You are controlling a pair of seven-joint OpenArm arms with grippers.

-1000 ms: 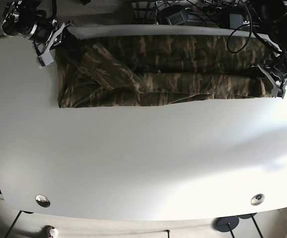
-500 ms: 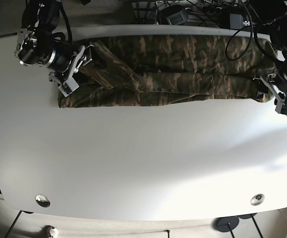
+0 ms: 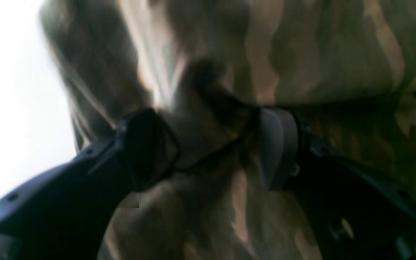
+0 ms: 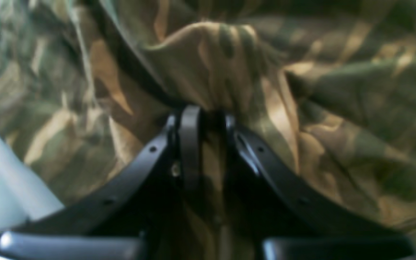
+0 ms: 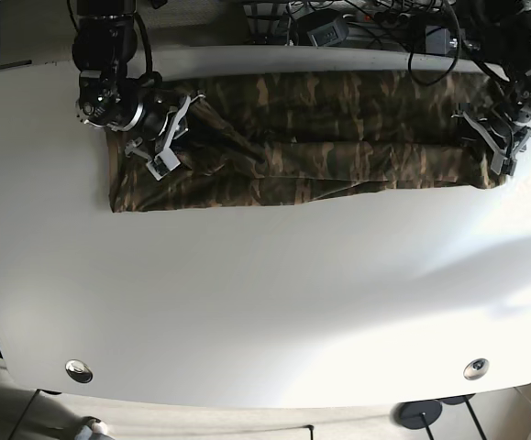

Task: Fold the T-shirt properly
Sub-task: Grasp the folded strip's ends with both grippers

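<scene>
The camouflage T-shirt lies as a long strip across the far part of the white table. My right gripper is over the shirt's left end. In the right wrist view it is shut on a raised bunch of the T-shirt. My left gripper is at the shirt's right end. In the left wrist view its fingers stand either side of a bunched fold of the T-shirt, which fills the gap between them; that view is blurred.
Cables and black gear crowd the strip behind the table's far edge. Two round metal grommets sit near the table's front edge. The shirt's left end lies well in from the table's left side.
My right gripper has moved from the far left corner rightward over the shirt, drawing fabric with it. My left gripper has shifted a little farther back. The shirt's front edge lies farther from me.
</scene>
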